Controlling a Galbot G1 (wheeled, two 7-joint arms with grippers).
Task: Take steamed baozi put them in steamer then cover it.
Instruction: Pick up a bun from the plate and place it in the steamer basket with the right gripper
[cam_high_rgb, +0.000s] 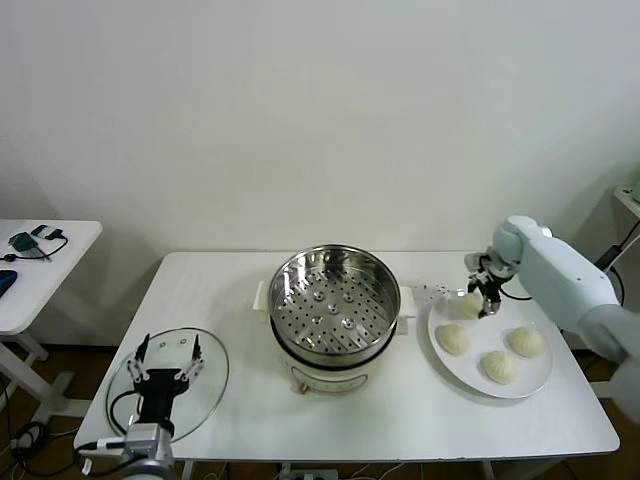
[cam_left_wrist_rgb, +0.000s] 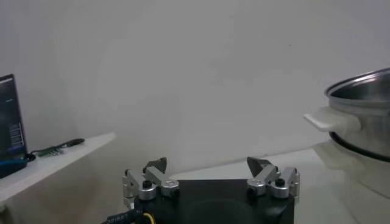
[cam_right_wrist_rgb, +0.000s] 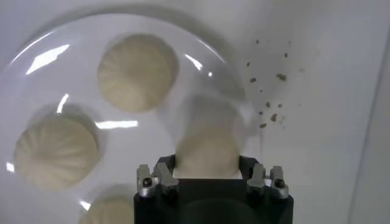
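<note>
The steamer (cam_high_rgb: 335, 312) stands empty at the table's middle, its perforated tray bare; its rim and handle show in the left wrist view (cam_left_wrist_rgb: 365, 100). A white plate (cam_high_rgb: 535, 378) at the right holds three baozi (cam_high_rgb: 452, 338) (cam_high_rgb: 525, 342) (cam_high_rgb: 500, 367). My right gripper (cam_high_rgb: 484, 297) is at the plate's far left edge, shut on the fourth baozi (cam_right_wrist_rgb: 207, 152), which sits between its fingers (cam_right_wrist_rgb: 163, 173). Other baozi (cam_right_wrist_rgb: 139, 72) (cam_right_wrist_rgb: 55, 151) lie on the plate (cam_right_wrist_rgb: 201, 61) beyond. My left gripper (cam_high_rgb: 168, 362) (cam_left_wrist_rgb: 207, 165) is open and empty over the glass lid (cam_high_rgb: 212, 378) at the front left.
Brown crumbs (cam_right_wrist_rgb: 268, 112) lie on the table between plate and steamer. A white side table (cam_high_rgb: 50, 265) with small devices stands off to the left. The wall is close behind the table.
</note>
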